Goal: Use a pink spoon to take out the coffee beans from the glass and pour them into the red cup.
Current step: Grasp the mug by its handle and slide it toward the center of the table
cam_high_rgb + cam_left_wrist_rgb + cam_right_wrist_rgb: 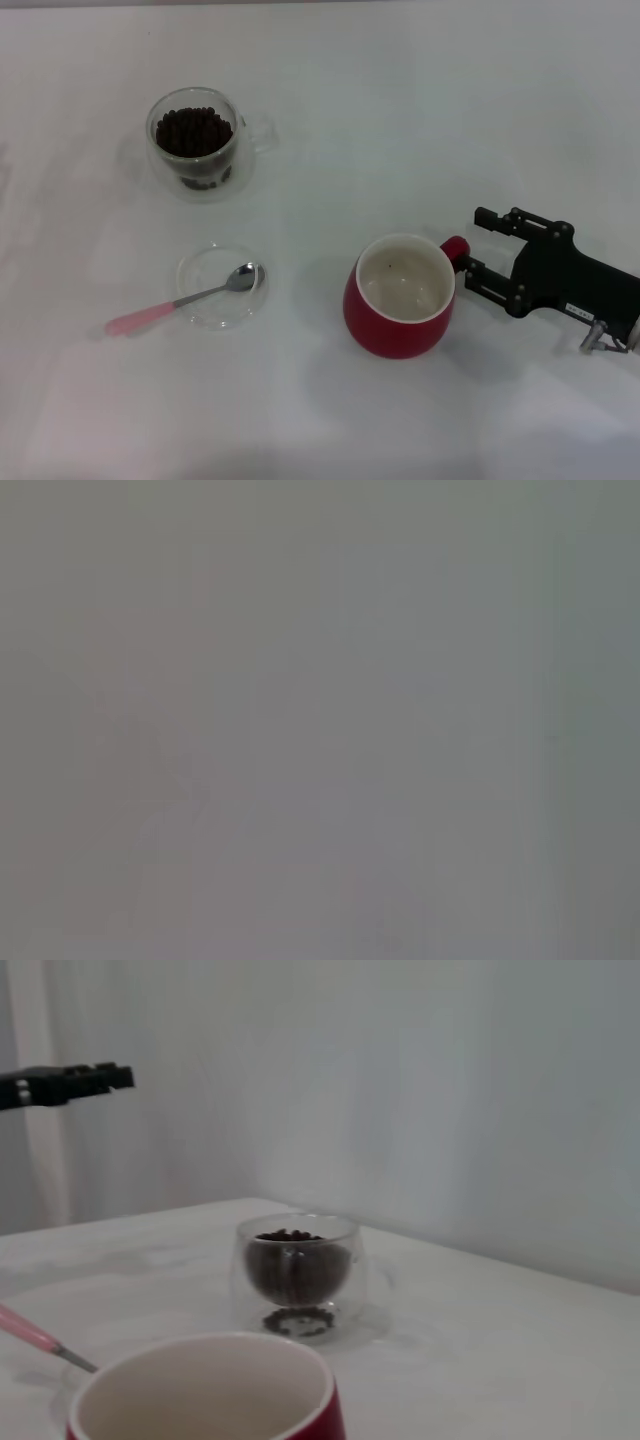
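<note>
Right tool point(468, 243) sits spread apart at the red cup point(398, 297)'s handle, at 3 o'clock, grasping nothing. Left tool is unseen. Nothing is done yet: pink spoon point(180, 301) rests on its dish point(205, 315); coffee beans point(193, 130) fill the glass point(196, 145); cup looks empty.

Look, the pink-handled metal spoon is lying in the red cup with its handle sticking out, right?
Not quite. The pink-handled metal spoon lies in the shallow clear glass dish, not the glossy red ceramic cup. The head view shows its handle sticking out.
</note>
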`<state>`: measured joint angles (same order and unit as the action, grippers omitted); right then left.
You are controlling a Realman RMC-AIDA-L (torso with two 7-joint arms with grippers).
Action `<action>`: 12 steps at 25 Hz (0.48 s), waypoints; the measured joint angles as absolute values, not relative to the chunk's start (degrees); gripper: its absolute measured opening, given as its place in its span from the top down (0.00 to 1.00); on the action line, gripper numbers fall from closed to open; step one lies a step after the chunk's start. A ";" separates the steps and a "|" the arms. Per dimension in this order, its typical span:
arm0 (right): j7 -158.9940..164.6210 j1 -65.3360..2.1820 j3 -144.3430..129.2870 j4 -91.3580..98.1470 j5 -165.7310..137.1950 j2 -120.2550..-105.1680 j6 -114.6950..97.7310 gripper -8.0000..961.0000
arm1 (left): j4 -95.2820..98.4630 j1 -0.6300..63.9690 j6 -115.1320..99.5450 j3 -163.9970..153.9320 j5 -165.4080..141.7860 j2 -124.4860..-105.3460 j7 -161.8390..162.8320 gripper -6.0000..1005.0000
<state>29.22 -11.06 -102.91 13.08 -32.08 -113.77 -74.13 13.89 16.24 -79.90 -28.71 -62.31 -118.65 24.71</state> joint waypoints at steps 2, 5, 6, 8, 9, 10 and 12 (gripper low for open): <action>29.08 -11.01 -102.21 12.73 -32.07 -113.72 -74.32 0.37 | 13.89 16.25 -79.90 -28.59 -62.26 -118.66 24.65 0.41; 29.03 -10.66 -101.07 12.70 -32.05 -113.45 -74.54 0.37 | 13.89 16.23 -79.94 -28.53 -62.15 -118.77 24.63 0.41; 29.02 -10.60 -100.69 12.68 -32.05 -113.38 -74.55 0.37 | 13.89 16.23 -79.94 -28.53 -62.15 -118.77 24.63 0.41; 29.01 -10.55 -100.02 12.51 -32.08 -113.25 -74.55 0.37 | 13.73 16.21 -79.97 -28.35 -61.89 -118.81 24.64 0.41; 29.01 -10.58 -99.70 12.35 -32.13 -113.17 -74.57 0.37 | 13.61 16.30 -79.98 -28.29 -61.53 -118.85 24.64 0.41; 29.01 -10.64 -99.51 12.18 -32.20 -113.13 -74.63 0.37 | 13.54 16.38 -79.98 -28.29 -61.36 -118.87 24.64 0.41; 29.01 -10.75 -99.49 12.04 -32.26 -113.07 -74.67 0.37 | 13.41 16.59 -79.98 -28.32 -61.03 -118.91 24.62 0.41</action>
